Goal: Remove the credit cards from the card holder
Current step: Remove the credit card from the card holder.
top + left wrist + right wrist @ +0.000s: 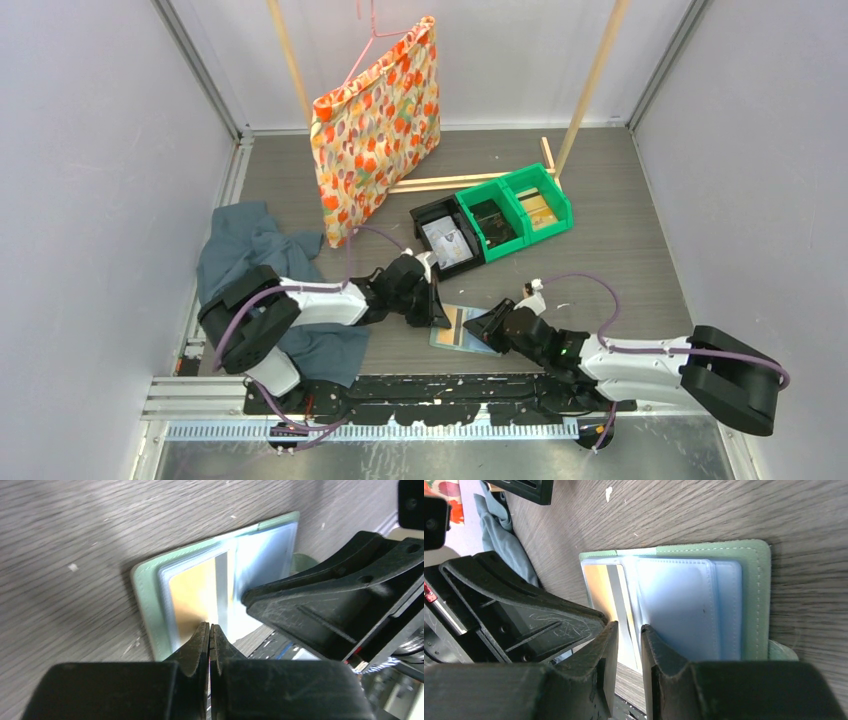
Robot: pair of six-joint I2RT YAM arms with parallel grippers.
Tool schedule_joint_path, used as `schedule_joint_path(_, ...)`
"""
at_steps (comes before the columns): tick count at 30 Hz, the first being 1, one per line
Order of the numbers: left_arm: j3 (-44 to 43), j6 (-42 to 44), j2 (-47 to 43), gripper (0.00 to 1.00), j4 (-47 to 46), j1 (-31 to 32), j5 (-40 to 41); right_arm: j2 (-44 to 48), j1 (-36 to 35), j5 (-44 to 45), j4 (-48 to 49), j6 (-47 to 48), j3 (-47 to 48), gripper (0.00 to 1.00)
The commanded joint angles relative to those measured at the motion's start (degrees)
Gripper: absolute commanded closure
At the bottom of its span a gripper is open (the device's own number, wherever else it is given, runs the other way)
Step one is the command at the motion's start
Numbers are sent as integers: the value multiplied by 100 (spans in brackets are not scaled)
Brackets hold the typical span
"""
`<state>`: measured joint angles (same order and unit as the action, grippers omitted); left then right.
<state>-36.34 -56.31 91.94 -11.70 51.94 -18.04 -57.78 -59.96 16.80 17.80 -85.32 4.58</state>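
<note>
The sage-green card holder (462, 328) lies open and flat near the table's front edge, with its pale blue sleeves (679, 605) facing up. A gold card (192, 595) with a white strip sits in a clear sleeve; it also shows in the right wrist view (596, 587). My left gripper (210, 626) is shut, its tips at the near edge of that card. I cannot tell if it pinches anything. My right gripper (626, 627) is open by a narrow gap over the middle of the holder, at the card's edge. The two grippers (438, 318) (482, 326) face each other across the holder.
A black bin (447, 240) and two green bins (520, 205) stand behind the holder. A dark teal cloth (250, 250) lies under the left arm. A floral bag (380, 120) hangs on a hanger at the back, beside wooden poles (585, 90).
</note>
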Motion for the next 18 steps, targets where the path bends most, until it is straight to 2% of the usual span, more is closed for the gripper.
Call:
schedule_joint_path(1, -128, 493, -590, 99, 1221, 20, 879, 173, -24, 262, -268, -16, -84, 72)
schedule_joint_path(4, -225, 617, -586, 99, 1498, 9, 944, 230, -26, 280, -361, 38, -42, 71)
schedule_joint_path(18, -221, 542, -352, 100, 1331, 9, 798, 235, -24, 253, -356, 67, -32, 69)
